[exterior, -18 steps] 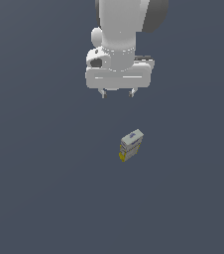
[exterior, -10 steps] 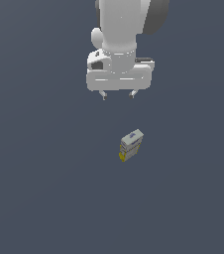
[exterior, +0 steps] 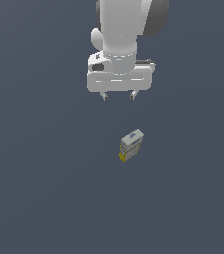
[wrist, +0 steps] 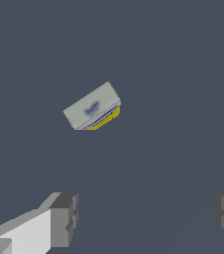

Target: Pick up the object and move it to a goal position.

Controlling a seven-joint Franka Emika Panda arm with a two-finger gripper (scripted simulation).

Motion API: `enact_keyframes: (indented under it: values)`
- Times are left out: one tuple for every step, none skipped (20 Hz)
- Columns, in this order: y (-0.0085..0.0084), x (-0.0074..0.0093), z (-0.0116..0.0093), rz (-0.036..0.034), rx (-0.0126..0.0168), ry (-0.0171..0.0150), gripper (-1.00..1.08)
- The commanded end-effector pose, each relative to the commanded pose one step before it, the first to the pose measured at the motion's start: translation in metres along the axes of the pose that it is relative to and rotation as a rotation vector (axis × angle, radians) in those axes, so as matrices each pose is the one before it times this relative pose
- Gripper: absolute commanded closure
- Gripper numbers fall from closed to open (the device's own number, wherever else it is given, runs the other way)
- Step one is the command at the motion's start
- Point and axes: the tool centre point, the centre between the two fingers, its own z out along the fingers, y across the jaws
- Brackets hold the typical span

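Note:
The object [exterior: 130,146] is a small grey-white carton with a purple mark on top and a yellow lower edge, standing on the dark grey floor. In the wrist view the object [wrist: 92,107] shows its top face, turned at an angle. My gripper [exterior: 118,96] hangs above the floor, further up in the exterior view than the carton and slightly toward the exterior view's left. Its fingers [wrist: 64,219] stand wide apart with nothing between them, open and well clear of the carton.
A plain dark grey floor [exterior: 44,188] fills both views. No other objects or edges show.
The gripper has shifted slightly lower in the exterior view, toward the carton. The carton has not moved.

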Motion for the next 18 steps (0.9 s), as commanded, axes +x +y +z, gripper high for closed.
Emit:
enact_keyframes:
  values:
    - [-0.00059,0.00110,0.00125,0.01233,-0.00032,-0.00002,-0.92]
    - [-0.00041,0.00075,0.00081,0.00778,-0.00013,0.00007,-0.92]
    - [-0.00044,0.00083,0.00090,0.00899,-0.00018,0.00010,-0.92]
    - [-0.00049,0.00091,0.00098,0.01016,-0.00023,0.00013,-0.92]
    - [-0.00055,0.00098,0.00107,0.01126,-0.00027,0.00016,-0.92]
    - [-0.00062,0.00105,0.00116,0.01233,-0.00031,0.00018,-0.92]
    - [-0.00069,0.00114,0.00128,0.01338,-0.00032,0.00020,-0.92]
    - [-0.00077,0.00123,0.00141,0.01451,-0.00034,0.00021,-0.92]
    - [-0.00086,0.00131,0.00154,0.01563,-0.00036,0.00023,-0.92]
    - [-0.00095,0.00138,0.00165,0.01678,-0.00039,0.00026,-0.92]
    - [-0.00103,0.00145,0.00177,0.01795,-0.00042,0.00029,-0.92]
    - [-0.00114,0.00151,0.00190,0.01910,-0.00045,0.00032,-0.92]
    - [-0.00124,0.00156,0.00203,0.02027,-0.00047,0.00035,-0.92]
    - [-0.00135,0.00161,0.00216,0.02143,-0.00050,0.00038,-0.92]
    - [-0.00147,0.00165,0.00230,0.02260,-0.00052,0.00042,-0.92]
    - [-0.00155,0.00164,0.00237,0.02312,-0.00053,0.00045,-0.92]
    - [-0.00159,0.00159,0.00239,0.02312,-0.00053,0.00046,-0.92]
    - [-0.00164,0.00153,0.00240,0.02311,-0.00052,0.00048,-0.92]
